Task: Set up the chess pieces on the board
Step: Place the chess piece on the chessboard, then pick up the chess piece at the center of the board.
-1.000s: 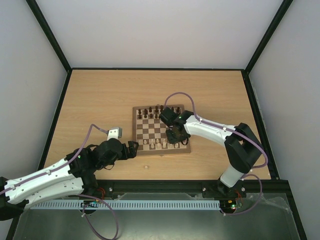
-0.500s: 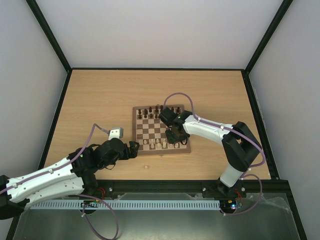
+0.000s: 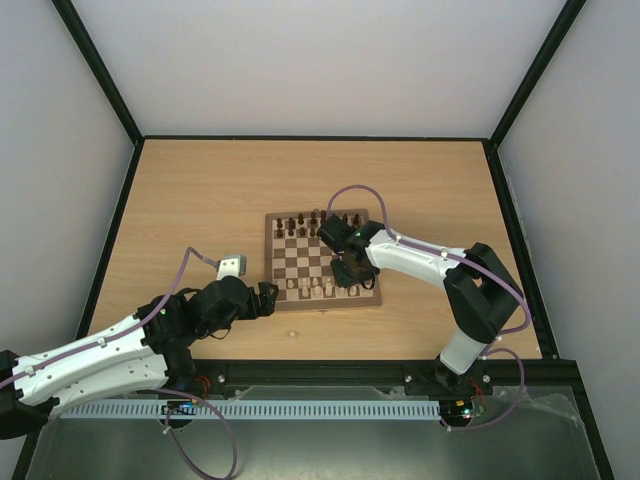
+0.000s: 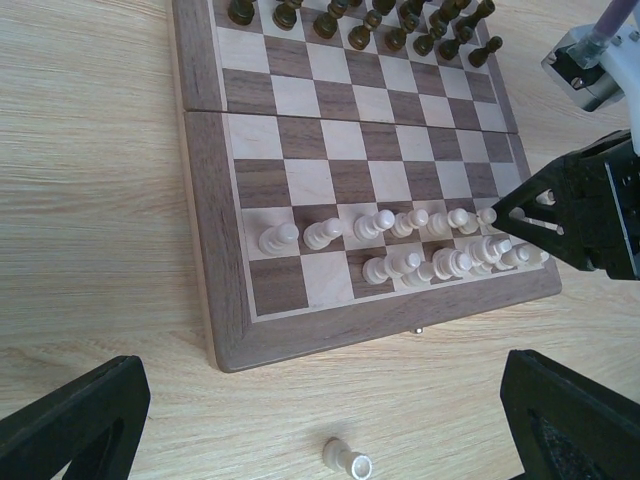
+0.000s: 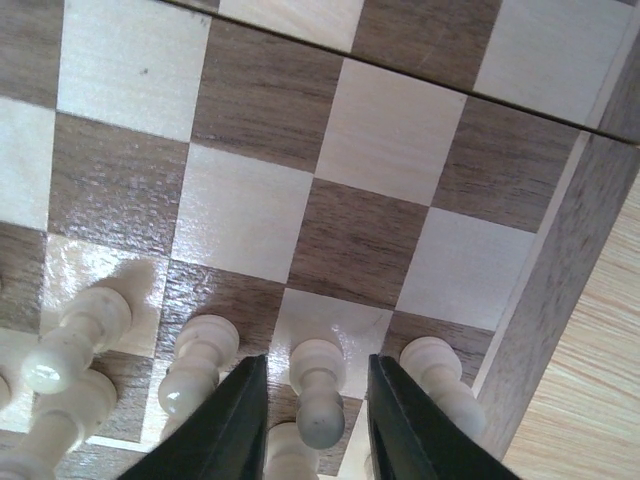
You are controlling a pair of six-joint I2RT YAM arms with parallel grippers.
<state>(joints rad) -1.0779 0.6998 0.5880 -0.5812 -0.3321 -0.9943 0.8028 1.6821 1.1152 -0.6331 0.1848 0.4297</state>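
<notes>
The board [image 3: 315, 258] lies at mid-table. Dark chess pieces [image 3: 300, 222] line its far edge and cream ones [image 3: 320, 288] fill its near two rows. My right gripper [image 3: 350, 270] hangs over the near right corner. In the right wrist view its jaws [image 5: 313, 362] are open, with a small gap on each side of a cream pawn [image 5: 320, 390] that stands upright on a cream square. My left gripper [image 3: 268, 298] is wide open [image 4: 325, 430] low over the table, off the board's near left corner. One cream piece [image 4: 347, 459] stands on the table between its fingers.
More cream pawns [image 5: 195, 355] stand close on both sides of the right fingers. The board's raised border [image 5: 560, 300] runs just right of them. The right arm [image 4: 585, 215] overhangs the board's near right corner. Black frame rails [image 3: 115, 230] edge the table.
The right jaws have parted from the cream pawn, which stays standing on its square. The right arm has shifted very slightly. The left arm has not moved.
</notes>
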